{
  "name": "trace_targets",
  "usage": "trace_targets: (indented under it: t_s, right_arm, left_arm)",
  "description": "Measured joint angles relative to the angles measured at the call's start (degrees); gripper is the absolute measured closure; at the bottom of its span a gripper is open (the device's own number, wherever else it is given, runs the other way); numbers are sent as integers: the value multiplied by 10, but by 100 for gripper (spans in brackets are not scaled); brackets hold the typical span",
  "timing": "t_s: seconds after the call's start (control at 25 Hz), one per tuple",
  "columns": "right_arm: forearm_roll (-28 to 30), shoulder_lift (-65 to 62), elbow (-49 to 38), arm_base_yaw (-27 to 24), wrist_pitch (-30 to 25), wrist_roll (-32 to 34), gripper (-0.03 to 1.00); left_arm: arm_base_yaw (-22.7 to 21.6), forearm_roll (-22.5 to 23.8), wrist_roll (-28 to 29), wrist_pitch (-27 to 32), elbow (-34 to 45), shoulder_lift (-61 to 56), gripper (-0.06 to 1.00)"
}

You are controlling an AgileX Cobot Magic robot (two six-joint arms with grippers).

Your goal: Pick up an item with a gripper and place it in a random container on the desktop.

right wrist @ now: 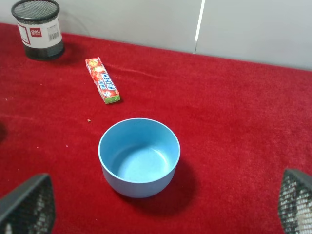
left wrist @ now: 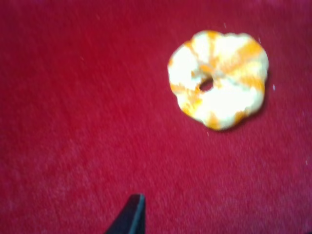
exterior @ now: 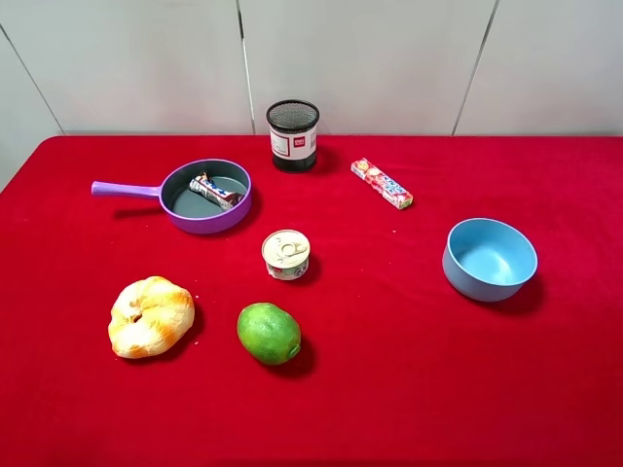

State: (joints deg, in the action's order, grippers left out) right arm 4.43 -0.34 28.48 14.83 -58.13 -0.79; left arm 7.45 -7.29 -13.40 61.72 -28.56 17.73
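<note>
The dark brown candy bar (exterior: 215, 191) lies inside the purple toy pan (exterior: 206, 220) at the back left of the red desktop (exterior: 389, 321). Neither arm shows in the exterior high view. In the right wrist view my right gripper (right wrist: 163, 204) is open and empty, with its fingers (right wrist: 27, 204) standing far apart on the near side of the light blue bowl (right wrist: 139, 156). The left wrist view shows only one black fingertip (left wrist: 132, 215) over bare red cloth, apart from a bread roll (left wrist: 218, 78). The pan and the candy bar are out of both wrist views.
A black mesh cup (exterior: 293, 134) stands at the back, with a red-and-white candy stick pack (exterior: 382, 183) to its right. The blue bowl (exterior: 490, 258) is at the right. A small tin can (exterior: 286, 254), a green lime (exterior: 269, 333) and the bread roll (exterior: 150, 316) lie in front.
</note>
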Motion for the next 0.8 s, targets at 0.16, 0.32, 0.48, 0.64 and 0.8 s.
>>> trace_targets:
  t_s: [0.16,0.32,0.48,0.64,0.8]
  right_arm:
    - [0,0,0,0,0,0,27]
    - [0,0,0,0,0,0,27]
    - [0,0,0,0,0,0,27]
    - [0,0,0,0,0,0,27]
    - [0,0,0,0,0,0,27]
  left_arm:
    - [-21,-1,-2,-1,0,-46,-5]
    - [-30,-2,-2,0,1,-98,-5]
    - [-30,-2,-2,0,1,-158,-5]
    - [-30,-2,-7,0,2,-180,-5]
    - [-30,-4,-7,0,2,-181,-5]
